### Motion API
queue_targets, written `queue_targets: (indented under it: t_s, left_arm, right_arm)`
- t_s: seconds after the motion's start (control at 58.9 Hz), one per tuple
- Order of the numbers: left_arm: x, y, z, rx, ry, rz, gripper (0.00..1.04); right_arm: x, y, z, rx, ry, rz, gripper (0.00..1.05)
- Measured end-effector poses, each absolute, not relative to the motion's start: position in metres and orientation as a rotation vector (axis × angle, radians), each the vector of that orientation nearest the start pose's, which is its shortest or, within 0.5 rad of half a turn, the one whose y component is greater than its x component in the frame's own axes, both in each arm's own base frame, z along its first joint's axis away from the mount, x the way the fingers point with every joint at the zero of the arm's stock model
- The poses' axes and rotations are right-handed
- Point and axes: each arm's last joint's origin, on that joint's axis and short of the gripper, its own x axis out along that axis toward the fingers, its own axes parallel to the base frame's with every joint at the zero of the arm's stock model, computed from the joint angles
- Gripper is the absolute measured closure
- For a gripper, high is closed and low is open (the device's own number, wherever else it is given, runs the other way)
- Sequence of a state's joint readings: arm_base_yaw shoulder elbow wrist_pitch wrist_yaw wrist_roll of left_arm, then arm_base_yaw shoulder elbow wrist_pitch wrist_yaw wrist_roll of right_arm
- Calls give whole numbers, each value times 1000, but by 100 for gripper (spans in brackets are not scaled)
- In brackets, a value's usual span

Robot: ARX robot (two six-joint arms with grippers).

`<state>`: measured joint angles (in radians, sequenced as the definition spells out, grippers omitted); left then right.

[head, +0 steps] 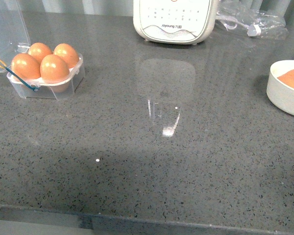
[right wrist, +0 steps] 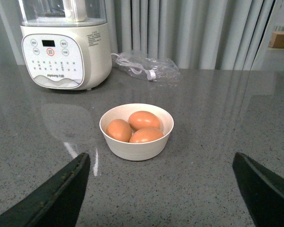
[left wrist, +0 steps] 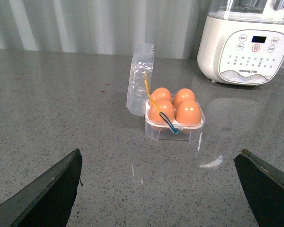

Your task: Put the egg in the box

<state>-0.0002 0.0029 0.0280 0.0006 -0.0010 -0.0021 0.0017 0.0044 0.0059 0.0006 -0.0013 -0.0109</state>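
Our left hand (left wrist: pixel 158 152) and right hand (right wrist: pixel 161 155) are closest, both spread wide with nothing in them. We think that is because no slot is left to fill. The box (head: pixel 63 90) sits on the worktop (head: pixel 152 161) in the upper left of the front view. Its lid (left wrist: pixel 139 78) is up so eggs can drop in. All four slots are full, so we think the egg (head: pixel 54 67) is inside. The bowl (right wrist: pixel 137 149) keeps the spare eggs (right wrist: pixel 143 119).

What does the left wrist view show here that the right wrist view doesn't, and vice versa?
Only left wrist: a clear plastic four-slot egg carton, lid open, filled with four brown eggs. Only right wrist: a round white bowl holding three brown eggs, and a clear plastic bag. Both: the white kitchen appliance, the grey speckled countertop, and an open claw: left claw, right claw.
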Motion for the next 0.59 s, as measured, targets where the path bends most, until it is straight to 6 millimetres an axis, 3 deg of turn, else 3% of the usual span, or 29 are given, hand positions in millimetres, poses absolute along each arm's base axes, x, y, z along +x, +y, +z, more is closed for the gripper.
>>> queue_targets:
  t_s: [0.051,0.594]
  left_arm:
    - [96,0,173,-2,-26,1,7]
    - [96,0,173,-2,-26,1,7]
  right_arm:
    - [98,0,165,-9,-2,3,5]
    - [98,0,165,-10,-2,3,7]
